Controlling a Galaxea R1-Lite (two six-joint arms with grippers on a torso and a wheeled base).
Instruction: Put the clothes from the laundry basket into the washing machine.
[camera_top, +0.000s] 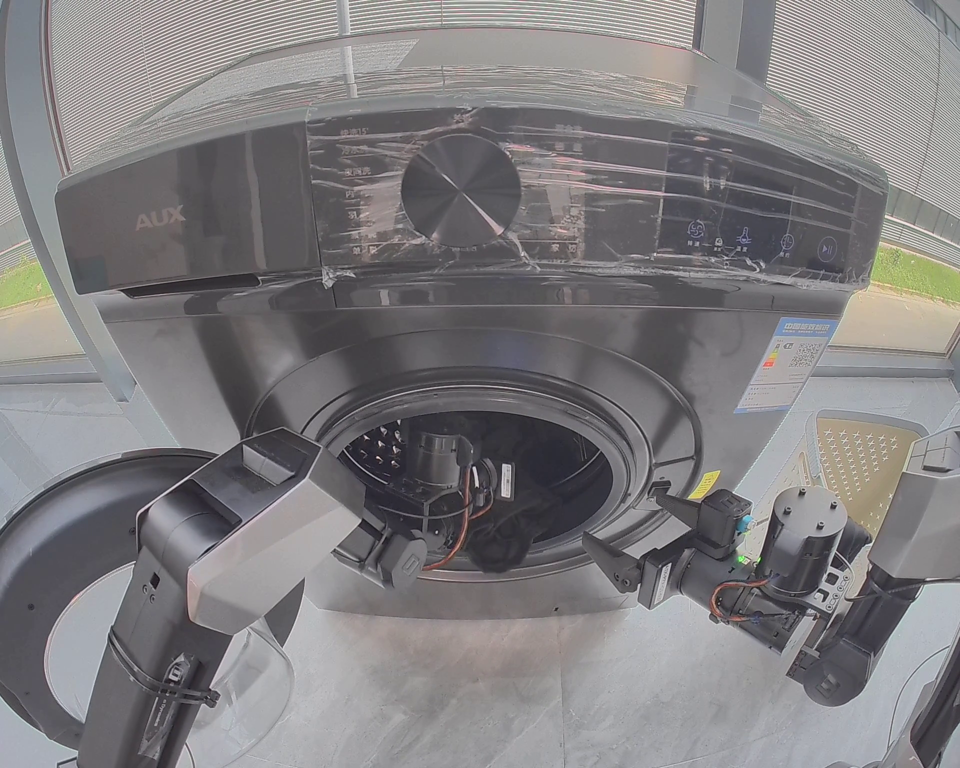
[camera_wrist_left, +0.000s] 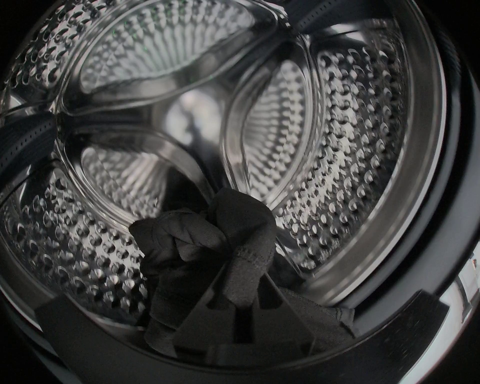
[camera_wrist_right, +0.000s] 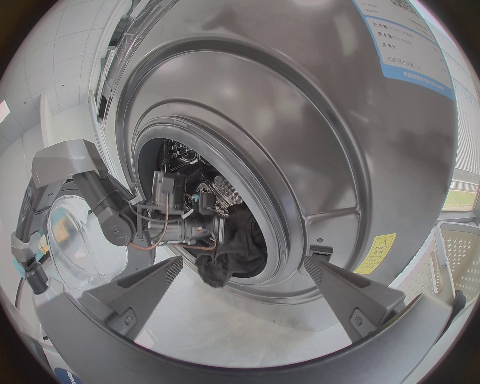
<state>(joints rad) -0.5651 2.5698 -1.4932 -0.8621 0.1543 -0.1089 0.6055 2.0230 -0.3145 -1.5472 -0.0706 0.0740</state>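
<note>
The washing machine (camera_top: 560, 330) is standing with its door (camera_top: 60, 560) open at 8 o'clock and the laundry basket (camera_top: 865, 455) at 4 o'clock. Inside the drum, the left claw (camera_wrist_left: 247, 285) is pinching a dark garment (camera_wrist_left: 200, 240) at the mouth's 6 o'clock. The right claw (camera_top: 625, 518) is hovering spread outside.

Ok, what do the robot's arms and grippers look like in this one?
Both arms have boxy light-grey links and black joints. The left arm has a black strap around its lower link and an orange cable at the wrist. The right gripper has dark wedge-shaped fingers with dotted pads, behind them a black cylindrical motor and orange wiring.
</note>
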